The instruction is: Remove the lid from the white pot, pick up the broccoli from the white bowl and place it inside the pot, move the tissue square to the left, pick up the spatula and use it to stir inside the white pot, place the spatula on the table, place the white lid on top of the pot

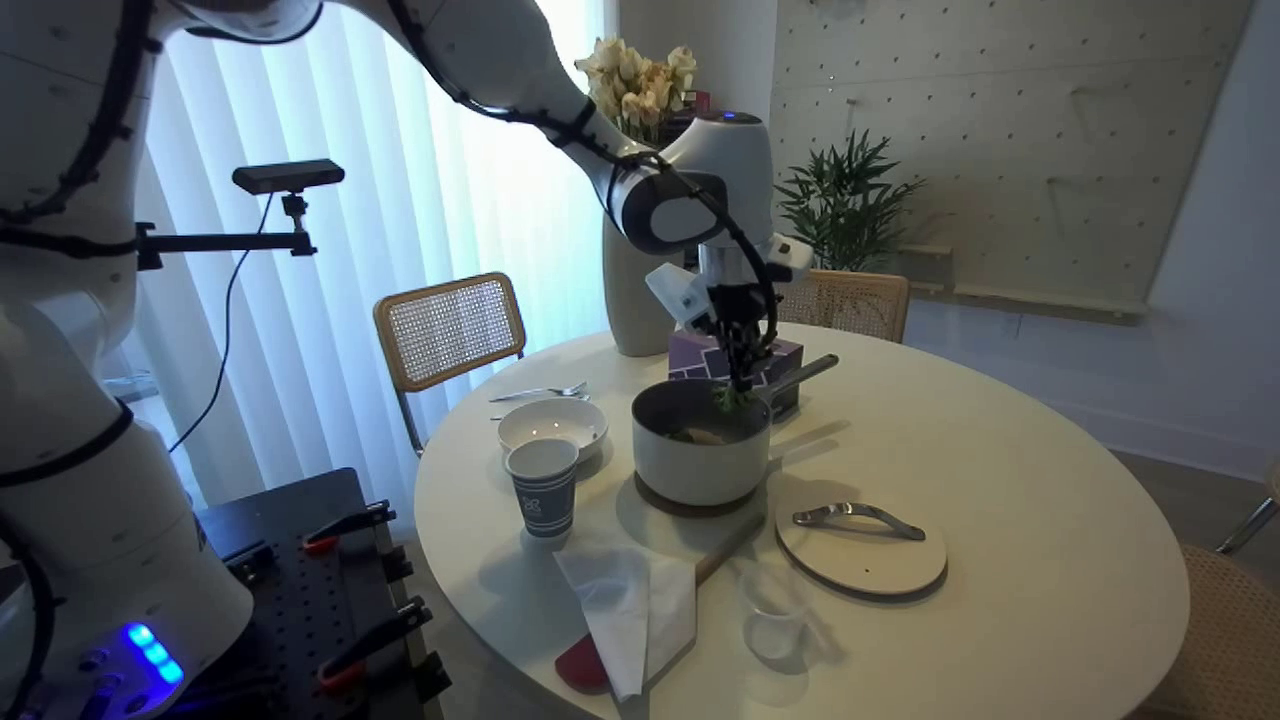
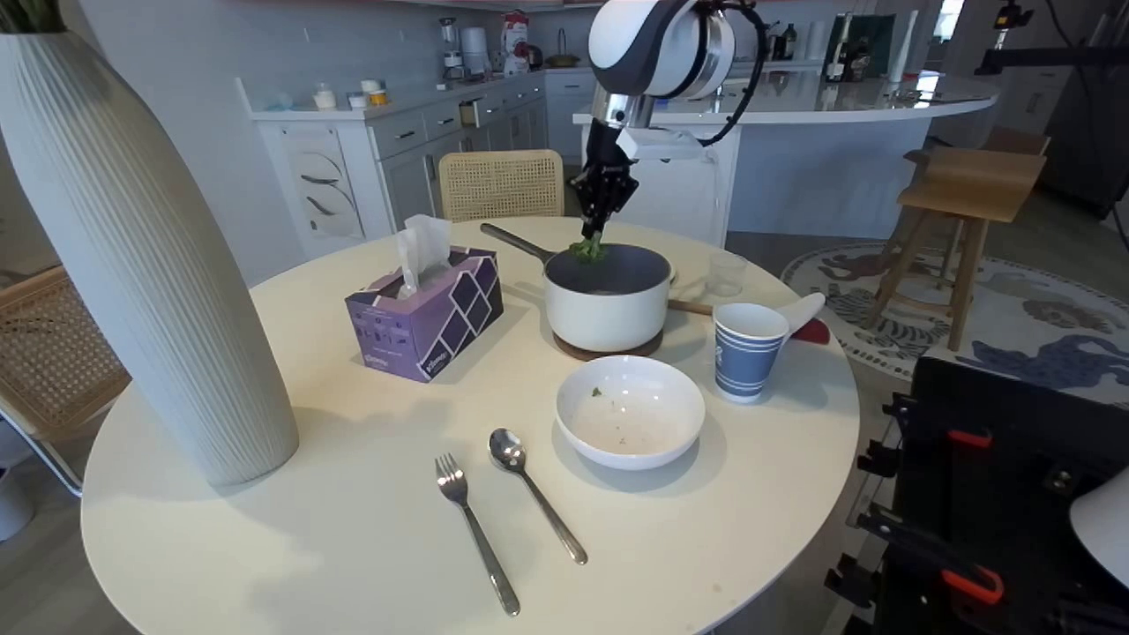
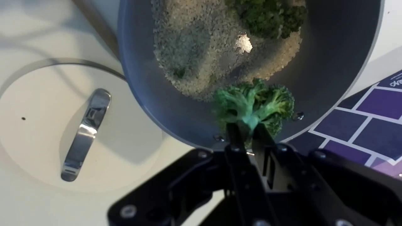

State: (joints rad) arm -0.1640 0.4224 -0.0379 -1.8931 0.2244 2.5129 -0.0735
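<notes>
White jointed robot arm (image 1: 500, 60), arched out from its base over a large round white tabletop (image 1: 1040, 560), wrist turned down. Black two-fingered gripper (image 3: 247, 130), fingertips pinched on the stem of a green broccoli floret (image 3: 251, 106), held at the mouth of a squat round white pot (image 1: 700, 465), close to its handle; whether the floret sits below the rim cannot be told. Pot interior grey, containing pale grains (image 3: 185, 18) and a darker green broccoli clump (image 3: 267, 18); beneath, a round brown disc (image 1: 690, 510). Just beside the pot, a round flat white lid (image 1: 870, 565) with a shiny metal handle (image 3: 84, 138), lying handle up. One long spatula (image 1: 730, 548), dark red head, wooden handle, on the tabletop, its middle covered by a loose white tissue sheet (image 1: 610, 600). Near it, one small clear cup (image 1: 772, 630) and one blue-and-white striped paper cup (image 2: 743, 362), upright. One shallow white bowl (image 2: 628, 447), green crumbs inside. One metal fork (image 2: 478, 536) and one metal spoon (image 2: 540, 503), side by side. One purple patterned cardboard tissue box (image 2: 423, 326), a white tuft (image 2: 425, 247) standing from its slot. One tall ribbed white vase (image 2: 150, 265) with pale cream flowers (image 1: 640, 85). Room: cane-backed chairs (image 1: 455, 335), white vertical blinds (image 1: 450, 200), a pale pegboard (image 1: 1000, 120), grey kitchen cabinets (image 2: 401, 176), a round patterned rug (image 2: 1041, 317), a wooden stool (image 2: 975, 181).
</notes>
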